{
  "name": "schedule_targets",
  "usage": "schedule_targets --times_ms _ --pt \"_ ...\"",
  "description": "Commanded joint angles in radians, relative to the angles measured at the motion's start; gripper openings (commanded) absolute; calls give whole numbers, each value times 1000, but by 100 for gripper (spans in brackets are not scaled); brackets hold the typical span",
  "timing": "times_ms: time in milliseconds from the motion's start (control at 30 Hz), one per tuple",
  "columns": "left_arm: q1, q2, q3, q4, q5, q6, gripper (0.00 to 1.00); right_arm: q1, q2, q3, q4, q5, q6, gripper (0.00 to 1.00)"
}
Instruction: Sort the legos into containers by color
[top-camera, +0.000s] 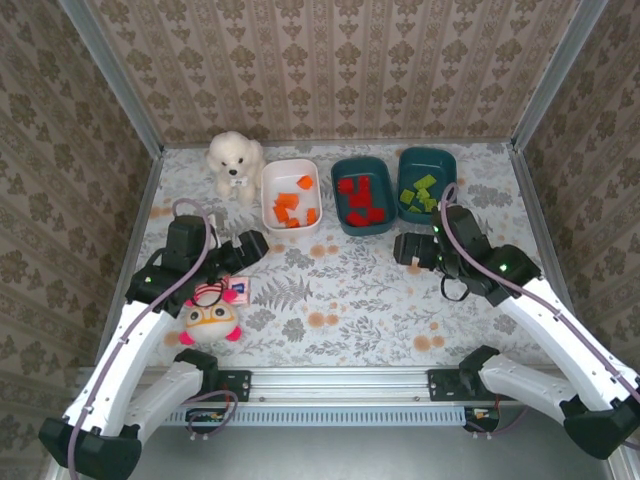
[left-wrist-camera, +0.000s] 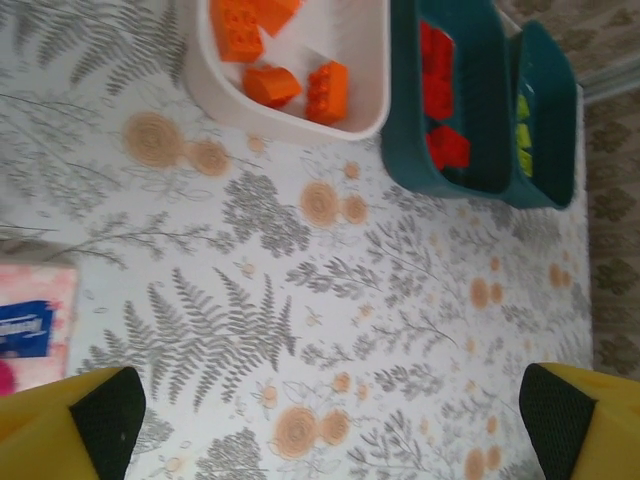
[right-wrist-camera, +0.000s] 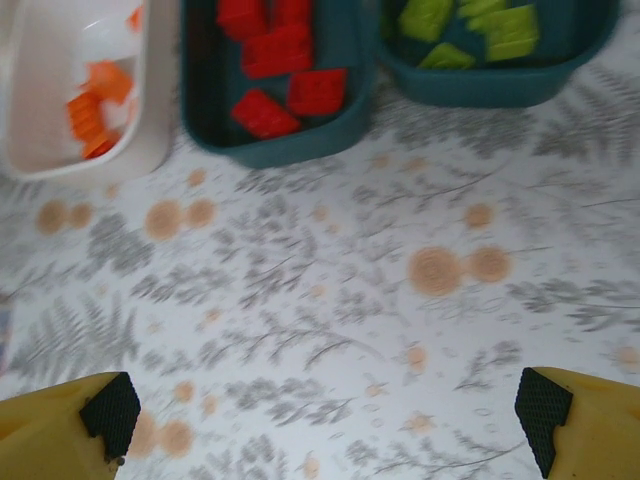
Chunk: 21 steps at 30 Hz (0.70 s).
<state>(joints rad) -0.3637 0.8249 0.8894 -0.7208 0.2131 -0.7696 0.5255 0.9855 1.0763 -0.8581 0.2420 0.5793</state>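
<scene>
Okay, we saw both claws spread wide and empty: left claw (left-wrist-camera: 330, 415), right claw (right-wrist-camera: 327, 408). Ahead of the left claw sat the white bin (left-wrist-camera: 300, 122) holding orange legos (left-wrist-camera: 270, 85). Ahead of the right claw, side by side, sat two teal bins (right-wrist-camera: 280, 150): red legos (right-wrist-camera: 275, 70) in one, green legos (right-wrist-camera: 480, 25) in the other.

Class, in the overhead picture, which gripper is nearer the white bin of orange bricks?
Left. The left gripper sits just in front and left of the white bin; the right gripper is farther right, in front of the rightmost teal bin.
</scene>
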Motion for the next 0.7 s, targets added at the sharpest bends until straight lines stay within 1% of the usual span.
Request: schedule_targets --times_ms 0,33,67,100,133,167,200,233,267,333,367,433,467,533,600,633,667 --pt "14 38 62 -78 -230 47 100 -58 90 60 45 230 -24 100" --pt "18 71 88 -113 -348 43 100 -93 104 51 113 239 -56 100" --pt "17 101 106 -157 -483 6 100 -123 110 36 167 261 -65 100" --pt "21 136 116 -208 -648 -61 100 -156 110 -2 244 290 -86 100" --pt "28 165 117 -246 -792 -120 100 -183 98 -65 362 317 -116 100" --pt "39 183 99 -235 -888 -120 100 -203 81 -140 474 360 -133 100" --pt "48 187 69 -185 -945 -74 100 -213 66 -206 562 407 -142 100" --pt "56 189 14 -89 -997 2 100 -220 57 -275 650 446 -158 100" --pt "60 185 -58 61 -1026 136 100 -227 58 -346 738 476 -186 100" --pt "75 188 -178 327 -1035 345 100 -236 92 -418 805 499 -256 100" --pt "93 199 -230 456 -997 445 100 -246 122 -445 831 484 -289 100" --pt "132 239 -293 610 -890 562 100 -260 171 -499 923 445 -360 100" --pt "152 265 -322 680 -819 603 100 -263 203 -530 999 420 -406 100" --pt "173 315 -364 785 -724 666 100 -275 269 -562 1134 367 -471 100" --pt "194 378 -373 868 -688 667 100 -295 351 -552 1202 324 -522 100" --pt "213 415 -371 905 -652 670 100 -309 387 -547 1248 299 -542 100" --pt "228 454 -367 947 -612 677 100 -332 420 -542 1302 245 -556 100"
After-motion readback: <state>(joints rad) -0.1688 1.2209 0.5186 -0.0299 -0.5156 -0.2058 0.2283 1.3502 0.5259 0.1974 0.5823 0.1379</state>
